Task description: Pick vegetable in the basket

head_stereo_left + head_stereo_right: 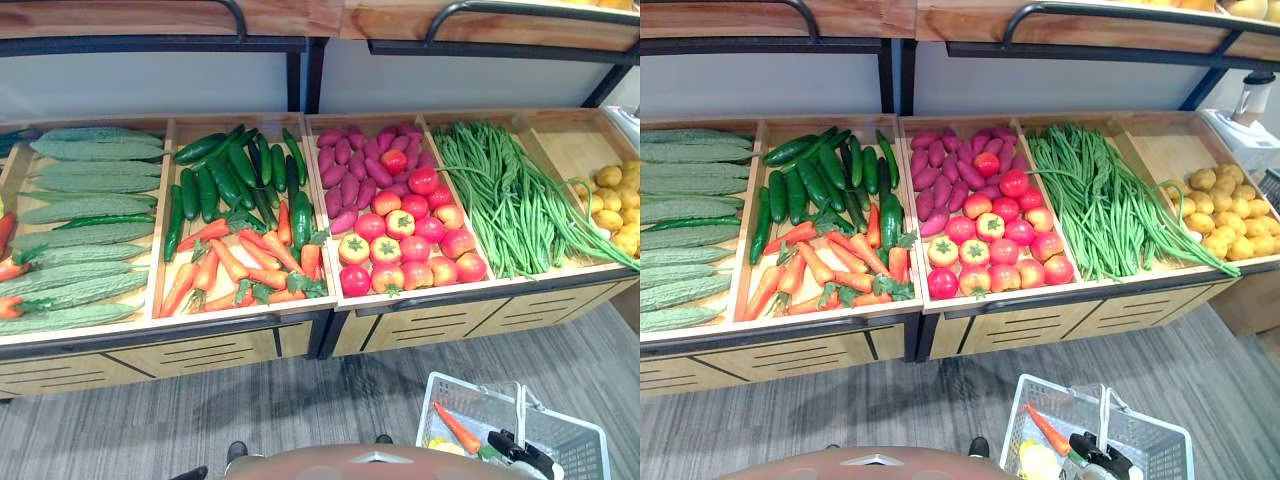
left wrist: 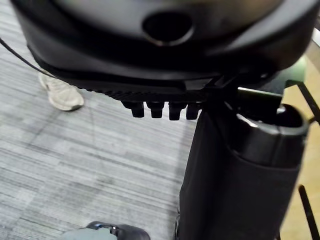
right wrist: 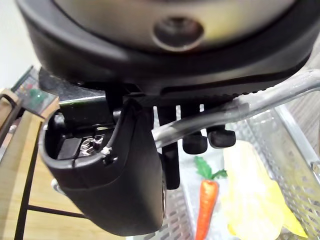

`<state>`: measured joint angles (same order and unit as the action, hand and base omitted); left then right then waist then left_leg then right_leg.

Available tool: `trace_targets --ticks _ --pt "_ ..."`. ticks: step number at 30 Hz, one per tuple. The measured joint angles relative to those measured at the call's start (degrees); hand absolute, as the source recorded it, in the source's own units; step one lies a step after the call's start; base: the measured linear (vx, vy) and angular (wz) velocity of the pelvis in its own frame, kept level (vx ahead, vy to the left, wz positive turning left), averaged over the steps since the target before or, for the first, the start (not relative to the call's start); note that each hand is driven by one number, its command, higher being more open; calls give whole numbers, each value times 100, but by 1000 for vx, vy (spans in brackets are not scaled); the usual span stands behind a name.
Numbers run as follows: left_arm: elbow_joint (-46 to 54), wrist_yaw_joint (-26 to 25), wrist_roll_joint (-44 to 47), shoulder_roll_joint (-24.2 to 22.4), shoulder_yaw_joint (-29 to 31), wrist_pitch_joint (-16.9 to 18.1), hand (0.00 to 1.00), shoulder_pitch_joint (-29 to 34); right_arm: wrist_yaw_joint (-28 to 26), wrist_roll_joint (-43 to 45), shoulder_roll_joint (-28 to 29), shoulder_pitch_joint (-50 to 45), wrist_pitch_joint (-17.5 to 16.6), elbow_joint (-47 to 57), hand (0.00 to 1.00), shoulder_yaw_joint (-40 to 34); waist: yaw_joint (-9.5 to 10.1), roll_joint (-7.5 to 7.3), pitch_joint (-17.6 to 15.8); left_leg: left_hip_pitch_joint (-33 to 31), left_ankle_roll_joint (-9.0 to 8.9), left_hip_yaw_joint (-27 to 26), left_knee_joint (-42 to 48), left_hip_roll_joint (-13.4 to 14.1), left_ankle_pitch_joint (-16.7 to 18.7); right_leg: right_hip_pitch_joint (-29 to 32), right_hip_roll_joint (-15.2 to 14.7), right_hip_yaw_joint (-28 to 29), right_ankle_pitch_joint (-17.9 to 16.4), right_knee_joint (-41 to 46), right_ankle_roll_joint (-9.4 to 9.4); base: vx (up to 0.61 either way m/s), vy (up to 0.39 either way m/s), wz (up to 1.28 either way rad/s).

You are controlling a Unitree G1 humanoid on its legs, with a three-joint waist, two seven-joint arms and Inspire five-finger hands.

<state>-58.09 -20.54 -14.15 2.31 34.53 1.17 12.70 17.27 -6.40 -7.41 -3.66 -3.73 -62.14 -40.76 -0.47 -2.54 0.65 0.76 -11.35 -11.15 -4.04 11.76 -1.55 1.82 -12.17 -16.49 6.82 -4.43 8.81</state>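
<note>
A wide wooden display stand (image 1: 240, 345) is seen across the head views from 9 to 3 o'clock, divided into open compartments under an upper shelf (image 1: 150, 20) with a black rail. At the 9 o'clock end, the largest compartment is filled with pale green bitter gourds (image 1: 85, 235), and a few carrots are seen at its outer edge. In the next compartment, dark cucumbers (image 1: 225, 175) are piled at its 12 o'clock end and carrots (image 1: 245, 265) at its 6 o'clock end. Toward 1 o'clock, purple sweet potatoes (image 1: 345, 175) are stacked behind rows of tomatoes (image 1: 410, 245). A heap of long green beans (image 1: 500, 195) is laid in the compartment at 2 o'clock, and yellow potatoes (image 1: 1225, 210) are gathered at the 3 o'clock end. A pale plastic basket (image 1: 572, 448) is held at 5 o'clock, well apart from the stand and above the floor. Its handle (image 3: 260, 102) is gripped by the right hand (image 3: 107, 175), whose fingers are curled round it. A single carrot (image 1: 457, 427) with a green top is lying in the basket, and a yellow item (image 3: 255, 195) is lying just beside it. The left hand (image 2: 125, 70) is shown in its wrist view over the floor, its fingers relaxed and nothing held. The floor (image 1: 300, 400) is covered in grey striped carpet, and a person's pale shoe (image 2: 60, 92) is seen on it.
</note>
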Motion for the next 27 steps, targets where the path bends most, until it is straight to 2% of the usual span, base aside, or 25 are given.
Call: trace_targets --ticks 6,9,11,14,15,17,18,19,20,21,22,23,24,25,26,27 --pt "-51 233 7 -15 -680 124 100 -116 -9 1 -65 -5 -18 -29 0 85 4 61 -103 215 -14 -273 174 2 198 -56 3 297 -3 7 2 21 10 -25" --pt "-39 398 21 -9 -1051 217 100 -165 -34 4 -70 99 -34 -17 0 81 -8 45 -376 38 2 -363 1255 144 874 20 -46 506 -331 604 27 -27 41 -28" --pt "14 421 34 34 -1191 332 100 -207 -39 8 -67 118 -50 8 0 82 -84 31 -492 -336 40 -321 2273 296 1423 306 -77 680 -619 1252 71 -62 95 -20" --pt "7 445 23 255 -1409 355 100 -370 -48 10 18 294 -61 65 0 88 -102 -65 -748 -485 139 -530 2820 318 1724 500 -115 1003 -499 1374 116 -74 141 -49" --pt "8 443 23 334 -1444 355 100 -436 -48 14 108 420 -62 158 0 115 -99 -54 -829 -570 214 -759 3006 362 1840 687 -88 1169 -249 1355 37 -211 171 -106" --pt "13 420 26 404 -1421 353 100 -487 -51 51 231 554 -60 299 0 364 -60 -97 -937 -627 343 -1225 3182 444 1953 969 0 1213 515 1050 -127 -257 174 -132" --pt "18 418 18 414 -1416 344 100 -567 -48 59 305 578 -62 464 0 525 42 -53 -1018 -594 505 -1606 3137 555 1913 971 125 1207 1402 394 -311 -263 154 -134" --pt "54 408 -6 384 -1430 353 100 -626 -65 61 323 689 -60 506 0 684 38 -3 -1149 -558 611 -1893 3067 583 1847 1103 42 723 1274 748 -327 -254 150 -114" --pt "90 408 -12 381 -1442 353 100 -637 -72 103 323 709 -56 516 0 705 17 -8 -1170 -518 650 -1968 3027 580 1821 1179 -34 393 761 1340 -523 -205 145 -78" --pt "160 394 -44 371 -1482 356 100 -620 -43 267 328 694 -45 515 0 753 20 63 -1210 -413 712 -2136 2955 572 1769 1207 -218 -184 -100 2458 -644 -155 157 -59" --pt "241 366 -57 424 -1586 355 100 -543 -33 289 325 690 -49 515 0 797 11 50 -1188 -412 754 -2293 2948 570 1745 1184 -452 -595 -696 3310 -708 -134 131 -59" --pt "254 366 -78 458 -1630 355 100 -539 -34 286 318 695 -56 515 0 852 12 20 -1173 -423 761 -2358 2954 567 1740 1160 -562 -769 -904 3607 -742 -106 40 -57" --pt "254 365 -141 520 -1678 350 100 -541 -44 247 281 692 -58 510 0 1032 18 -82 -1151 -437 757 -2506 2959 567 1706 1050 -777 -1072 -1168 4021 -721 -95 -82 -64" --pt "252 366 -189 537 -1676 342 100 -527 -48 225 238 744 -63 491 0 1175 37 -136 -1147 -439 736 -2664 3016 595 1691 950 -935 -1301 -1318 4072 -650 -91 -118 -69" --pt "247 370 -198 550 -1659 331 100 -541 -58 223 201 808 -70 470 0 1218 21 -154 -1171 -445 730 -2718 3083 620 1695 973 -923 -1440 -1305 3943 -587 -96 -136 -81" --pt "237 397 -201 429 -1628 281 100 -583 -87 219 97 889 -72 441 0 1264 14 -79 -1162 -485 713 -2843 3017 652 1684 884 -606 -1655 -1237 3417 -611 -90 -105 -94"
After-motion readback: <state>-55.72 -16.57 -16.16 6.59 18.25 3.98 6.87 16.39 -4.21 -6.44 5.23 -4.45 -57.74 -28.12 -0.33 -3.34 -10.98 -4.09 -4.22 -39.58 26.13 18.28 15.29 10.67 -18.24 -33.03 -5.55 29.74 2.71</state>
